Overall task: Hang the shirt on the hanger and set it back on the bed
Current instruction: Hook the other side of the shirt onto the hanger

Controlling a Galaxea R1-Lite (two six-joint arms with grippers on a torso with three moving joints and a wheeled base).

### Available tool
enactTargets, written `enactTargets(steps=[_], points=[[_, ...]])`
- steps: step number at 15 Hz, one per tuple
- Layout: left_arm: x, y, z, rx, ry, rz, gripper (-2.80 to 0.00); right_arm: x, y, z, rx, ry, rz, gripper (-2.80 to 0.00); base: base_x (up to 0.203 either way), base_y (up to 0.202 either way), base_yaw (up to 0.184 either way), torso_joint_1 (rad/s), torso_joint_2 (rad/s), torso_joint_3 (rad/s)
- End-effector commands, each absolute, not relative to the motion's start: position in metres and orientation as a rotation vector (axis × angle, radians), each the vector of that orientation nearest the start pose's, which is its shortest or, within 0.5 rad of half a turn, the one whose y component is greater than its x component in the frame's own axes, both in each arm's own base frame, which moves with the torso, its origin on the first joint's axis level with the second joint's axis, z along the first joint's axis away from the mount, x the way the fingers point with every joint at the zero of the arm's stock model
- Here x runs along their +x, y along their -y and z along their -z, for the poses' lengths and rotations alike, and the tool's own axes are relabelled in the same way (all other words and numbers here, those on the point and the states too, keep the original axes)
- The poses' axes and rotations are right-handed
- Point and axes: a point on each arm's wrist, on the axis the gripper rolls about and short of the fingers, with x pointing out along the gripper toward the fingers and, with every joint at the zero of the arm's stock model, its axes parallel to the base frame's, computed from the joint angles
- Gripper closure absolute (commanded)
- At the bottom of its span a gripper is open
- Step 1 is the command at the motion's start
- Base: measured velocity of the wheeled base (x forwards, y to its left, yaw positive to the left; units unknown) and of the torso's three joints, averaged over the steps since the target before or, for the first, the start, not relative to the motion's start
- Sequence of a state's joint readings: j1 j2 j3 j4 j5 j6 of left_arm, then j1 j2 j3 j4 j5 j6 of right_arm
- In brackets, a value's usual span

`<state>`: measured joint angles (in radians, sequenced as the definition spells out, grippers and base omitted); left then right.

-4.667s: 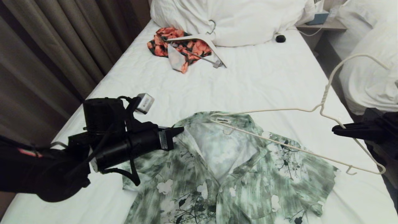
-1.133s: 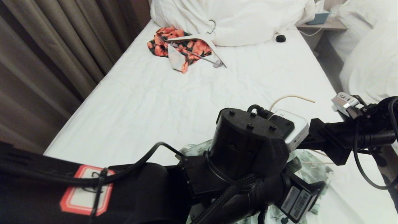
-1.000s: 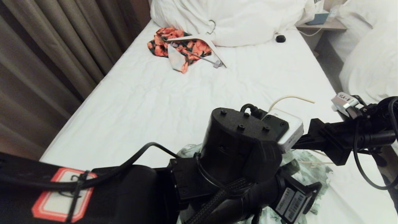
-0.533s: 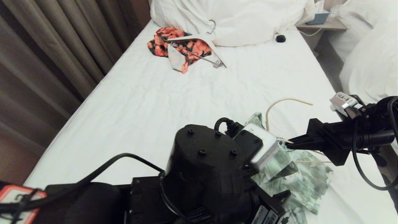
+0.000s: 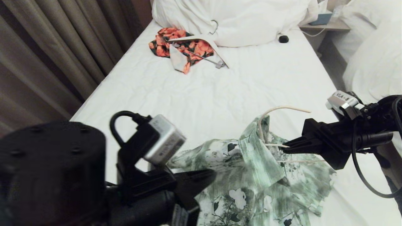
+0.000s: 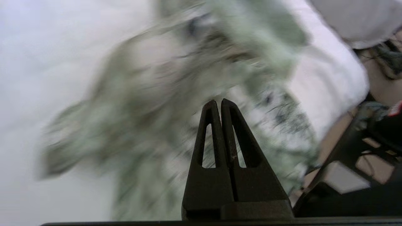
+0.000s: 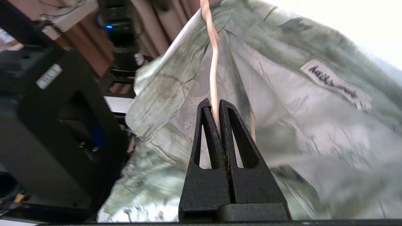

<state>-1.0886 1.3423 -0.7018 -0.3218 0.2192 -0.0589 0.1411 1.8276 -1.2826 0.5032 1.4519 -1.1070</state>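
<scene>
The green-and-white shirt lies rumpled on the near part of the bed, its collar lifted around the cream wire hanger. Only the hanger's hook and some thin wire show above the cloth. My right gripper comes in from the right and is shut on the hanger wire beside the collar, with the white neck label close by. My left gripper hangs near the front left, over the shirt's left part, shut with nothing between its fingers. In the left wrist view the gripper points at the blurred shirt.
An orange-red floral garment with a thick white hanger lies at the far end below the heap of pillows. A small black object sits beside them. Curtains line the left side, and another bed stands to the right.
My left arm has pulled back to the near left and its jaws have shut empty, uncovering the shirt. The right gripper has shifted slightly left, still gripping the hanger.
</scene>
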Motion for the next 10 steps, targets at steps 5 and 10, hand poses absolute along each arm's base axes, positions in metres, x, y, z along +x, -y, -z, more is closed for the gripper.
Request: enactTargets(steps=[5,10], points=[[0.077,0.103,-0.23,0.096,-0.239,0.74,0.0,0.276,-0.079,-0.209,-0.147,0.008,-1.714,0.0,0.0,0.0,0.0,0.0,0.0,0.0],[0.099,0.13,-0.231,0.186,-0.232,0.798,-2.8,0.271,-0.089,-0.205,-0.128,-0.017,-1.751,0.0,0.0,0.0,0.0,0.0,0.0,0.0]])
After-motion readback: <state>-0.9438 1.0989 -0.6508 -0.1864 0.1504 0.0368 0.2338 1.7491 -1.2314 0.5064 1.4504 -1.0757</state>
